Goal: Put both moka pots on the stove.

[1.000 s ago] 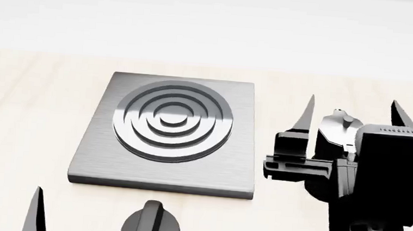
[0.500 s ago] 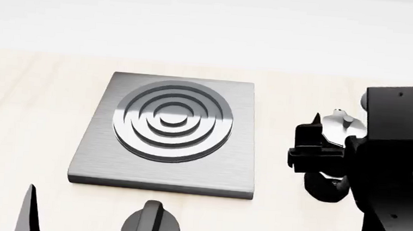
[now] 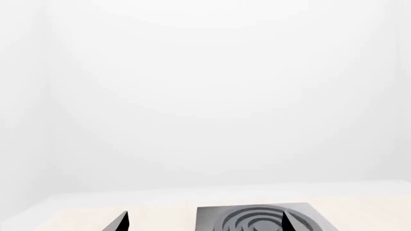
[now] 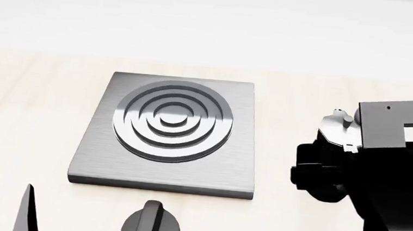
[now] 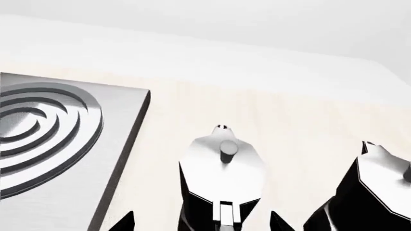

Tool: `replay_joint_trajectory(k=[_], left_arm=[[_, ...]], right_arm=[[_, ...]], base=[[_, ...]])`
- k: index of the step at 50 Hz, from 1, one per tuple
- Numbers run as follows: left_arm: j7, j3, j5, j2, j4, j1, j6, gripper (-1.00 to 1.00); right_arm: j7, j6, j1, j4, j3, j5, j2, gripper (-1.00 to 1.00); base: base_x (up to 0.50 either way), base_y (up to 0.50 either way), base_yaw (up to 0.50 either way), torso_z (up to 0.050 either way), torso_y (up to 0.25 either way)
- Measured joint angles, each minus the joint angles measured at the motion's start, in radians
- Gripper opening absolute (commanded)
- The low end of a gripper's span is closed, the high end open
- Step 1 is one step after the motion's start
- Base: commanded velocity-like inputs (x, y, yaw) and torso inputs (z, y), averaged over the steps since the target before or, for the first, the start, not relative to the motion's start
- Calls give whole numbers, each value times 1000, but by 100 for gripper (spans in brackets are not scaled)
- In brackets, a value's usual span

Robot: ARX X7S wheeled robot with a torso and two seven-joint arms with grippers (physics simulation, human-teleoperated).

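The stove point(image 4: 169, 126) lies flat on the light wooden table, left of my right arm. One moka pot point(image 5: 222, 166), black with a silver lid and knob, stands upright right of the stove. Its lid shows in the head view point(image 4: 338, 129) beside my right arm. My right gripper point(image 5: 202, 224) is open, with one fingertip on each side of this pot and not touching it. The second moka pot point(image 5: 378, 180) stands close beside the first, farther from the stove, and is partly seen at the right edge of the head view. My left gripper point(image 3: 204, 224) is open and empty, near the stove point(image 3: 257, 219).
A squat round black knob point(image 4: 151, 223) sits on the table in front of the stove. One left fingertip point(image 4: 27, 212) shows at the lower left of the head view. The table point(image 4: 32, 109) ends at a white wall behind.
My right arm has swung round and down at the first pot. Its two fingers, pointing up a second ago, are no longer seen in the head view. The left fingertip drifted slightly left.
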Motion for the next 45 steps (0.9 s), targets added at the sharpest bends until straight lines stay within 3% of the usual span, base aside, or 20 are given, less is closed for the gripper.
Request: replay_joint_trajectory(k=[45], left_arm=[[-14, 34, 8, -9, -25, -15, 4, 100]], right_arm=[[-33, -165, 12, 281, -41, -56, -20, 100]], base=[[0, 0, 0, 0, 0]])
